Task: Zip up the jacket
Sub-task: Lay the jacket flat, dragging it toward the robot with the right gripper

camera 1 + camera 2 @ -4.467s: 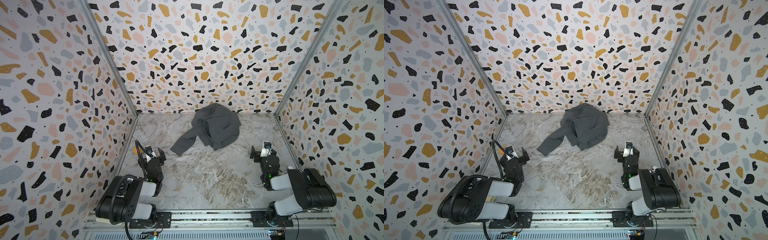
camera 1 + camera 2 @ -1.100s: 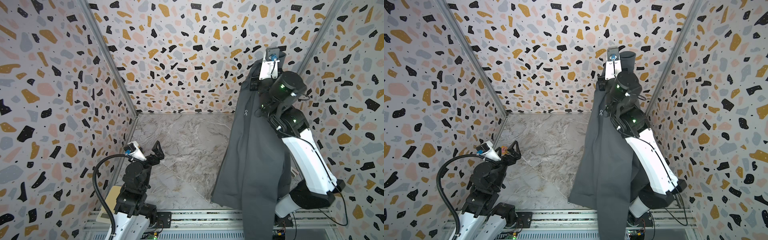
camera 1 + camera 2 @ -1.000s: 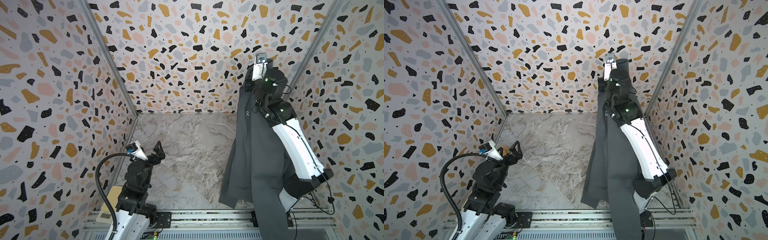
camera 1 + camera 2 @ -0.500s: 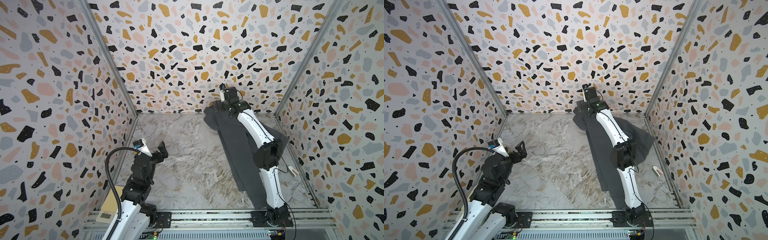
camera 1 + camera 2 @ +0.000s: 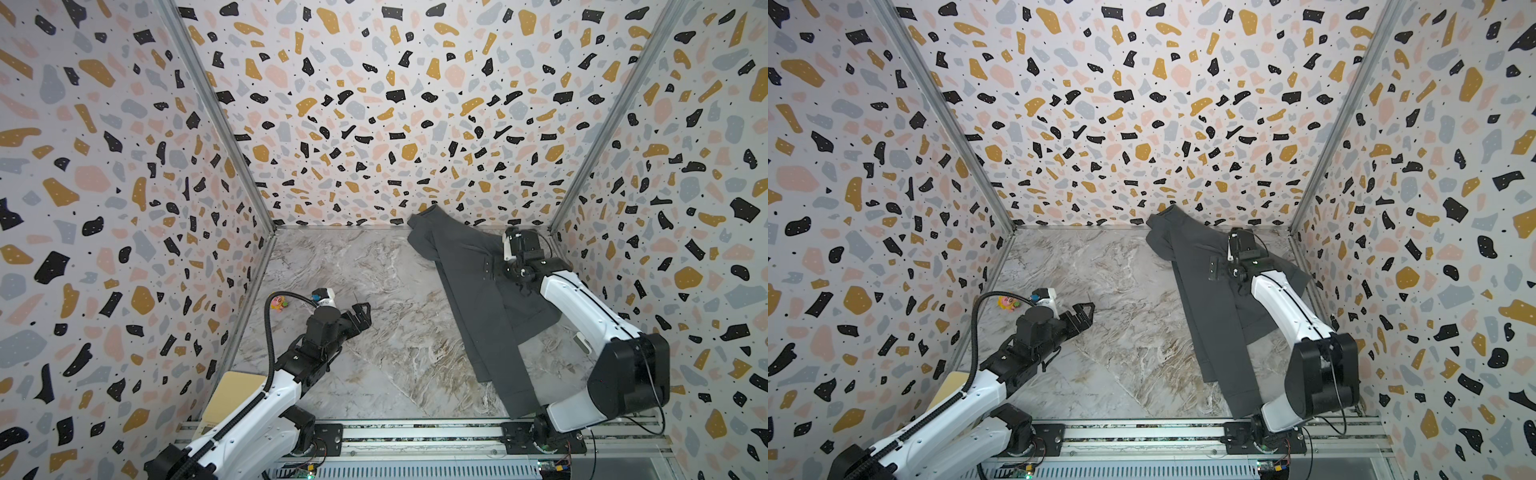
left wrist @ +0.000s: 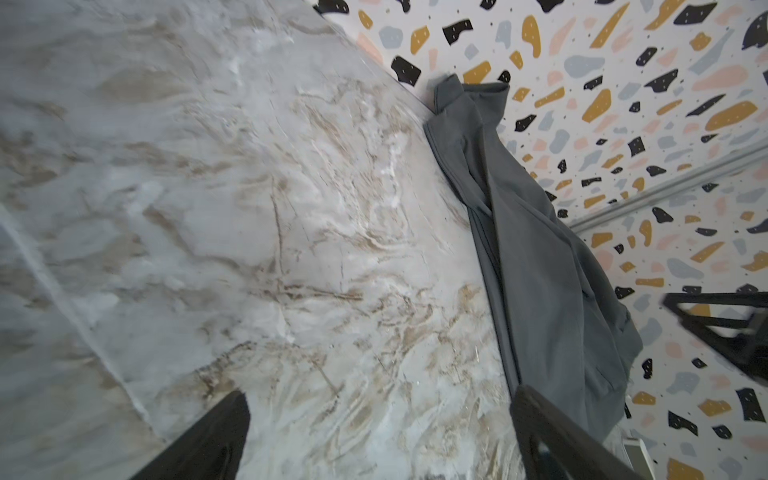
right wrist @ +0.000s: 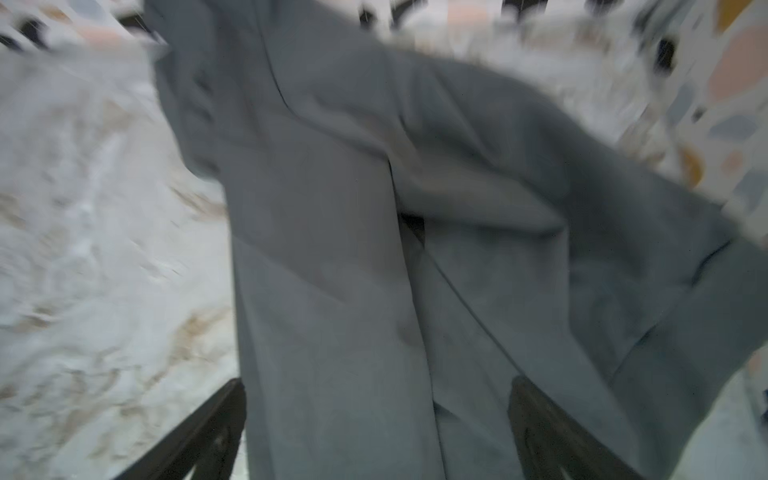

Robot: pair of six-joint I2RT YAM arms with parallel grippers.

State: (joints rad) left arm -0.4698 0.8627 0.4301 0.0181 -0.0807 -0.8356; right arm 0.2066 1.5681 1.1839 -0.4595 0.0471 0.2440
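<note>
The dark charcoal-grey soft fabric jacket lies on the right of the marbled tabletop, one end against the back wall. The right gripper hovers above it, jaws spread and empty; the left gripper, also spread, sits well apart. Best next, I judge: flatten the front and expose the zipper's bottom ends

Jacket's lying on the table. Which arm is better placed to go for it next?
Probably right: the right gripper is open directly above the jacket, while the left gripper is open over bare table, apart from the fabric.
</note>
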